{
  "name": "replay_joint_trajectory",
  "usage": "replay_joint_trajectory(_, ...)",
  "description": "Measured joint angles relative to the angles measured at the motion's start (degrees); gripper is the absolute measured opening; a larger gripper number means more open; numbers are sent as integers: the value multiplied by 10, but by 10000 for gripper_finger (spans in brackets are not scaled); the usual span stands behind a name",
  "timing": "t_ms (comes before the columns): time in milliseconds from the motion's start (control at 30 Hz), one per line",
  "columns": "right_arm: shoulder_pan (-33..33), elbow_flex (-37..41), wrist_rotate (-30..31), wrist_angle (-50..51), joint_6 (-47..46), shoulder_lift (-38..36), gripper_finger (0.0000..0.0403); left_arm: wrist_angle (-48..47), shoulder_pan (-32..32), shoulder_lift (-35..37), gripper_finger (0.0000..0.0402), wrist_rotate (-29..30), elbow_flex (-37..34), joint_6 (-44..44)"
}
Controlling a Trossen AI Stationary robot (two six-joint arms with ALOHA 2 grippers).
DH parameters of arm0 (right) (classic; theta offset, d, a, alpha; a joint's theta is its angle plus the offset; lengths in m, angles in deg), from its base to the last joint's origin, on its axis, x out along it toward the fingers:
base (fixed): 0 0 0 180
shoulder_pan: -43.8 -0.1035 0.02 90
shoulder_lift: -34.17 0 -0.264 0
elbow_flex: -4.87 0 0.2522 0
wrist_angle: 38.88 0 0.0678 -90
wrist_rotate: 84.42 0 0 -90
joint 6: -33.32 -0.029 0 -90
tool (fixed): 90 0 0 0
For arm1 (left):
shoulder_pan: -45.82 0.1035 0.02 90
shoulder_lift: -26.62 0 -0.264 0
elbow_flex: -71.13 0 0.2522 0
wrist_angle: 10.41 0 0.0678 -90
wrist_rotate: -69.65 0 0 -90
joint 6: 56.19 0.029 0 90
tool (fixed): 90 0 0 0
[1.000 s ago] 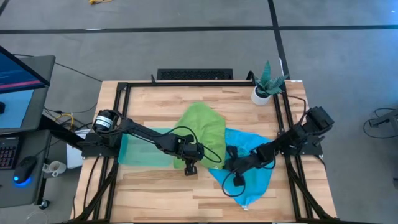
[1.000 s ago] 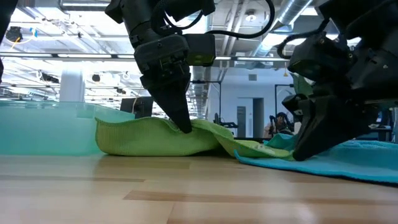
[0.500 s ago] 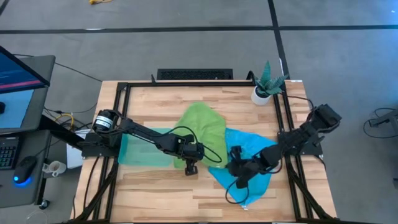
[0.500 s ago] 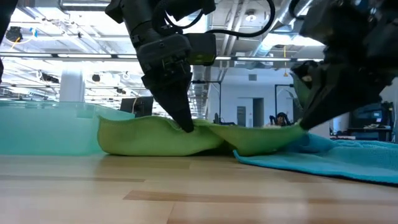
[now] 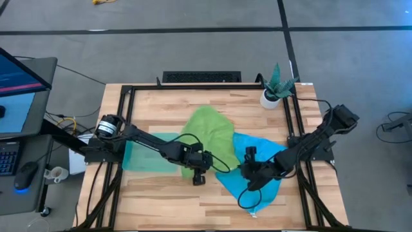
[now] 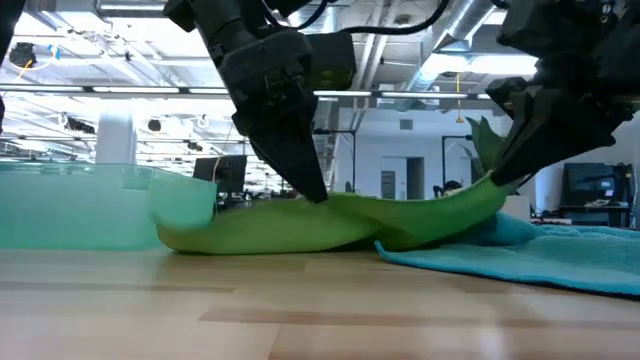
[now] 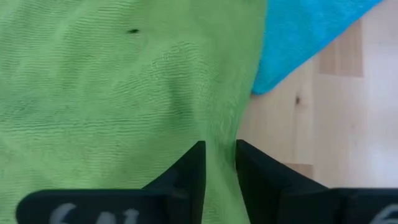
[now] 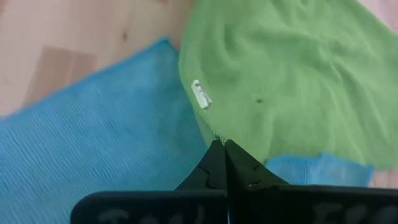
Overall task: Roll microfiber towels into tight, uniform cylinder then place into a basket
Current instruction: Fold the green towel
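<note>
Since a second ago, the right gripper [image 6: 492, 183] has been raised clear of the table with a corner of the green towel [image 5: 209, 132] pinched in it, so that the cloth's edge now hangs as a taut sloping band where it earlier lay slack. The left gripper [image 6: 318, 193] has been eased: its fingers [image 7: 189, 171], clenched on the cloth a moment ago, now stand slightly parted with a strip of green between them, and whether any grip remains cannot be told. This is judged to be a spreading step, the towel being drawn out flat before rolling; no roll has been started. In the right wrist view the fingertips [image 8: 222, 154] are closed hard together on the green hem, just beside the small white label [image 8: 200, 94]. The green towel lies mid-table, overlapping the blue towel [image 5: 267, 151], which is spread flat beneath the right arm. The basket [image 5: 145, 154] stands at the table's left side, under the left arm, with nothing seen in it.
</note>
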Motion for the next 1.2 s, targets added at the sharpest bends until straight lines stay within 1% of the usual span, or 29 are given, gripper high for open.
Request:
replay_joint_trajectory(133,0,0,4,46,-23,-10,5,0,-11,0,92,-4,0,0)
replay_joint_trajectory(200,0,0,10,63,-28,-15,5,0,-16,0,94,-18,0,0)
replay_joint_trajectory(333,0,0,11,71,-36,-21,5,-1,-30,0,94,-36,0,-21)
replay_joint_trajectory(733,0,0,11,75,-38,-21,7,-60,-84,0,95,-37,0,-48)
replay_joint_trajectory(833,0,0,11,75,-38,-21,7,-60,-89,0,107,-17,0,-53)
replay_joint_trajectory(933,0,0,10,75,-38,-21,8,-60,-91,0,125,33,0,-53)
replay_joint_trajectory(1033,0,0,10,75,-38,-21,8,-60,-90,0,146,80,0,-78)
replay_joint_trajectory(1100,0,0,10,75,-38,-21,8,-60,-90,0,159,84,0,-92)
replay_joint_trajectory(1200,0,0,10,75,-38,-21,8,-61,-90,0,176,71,0,-101)
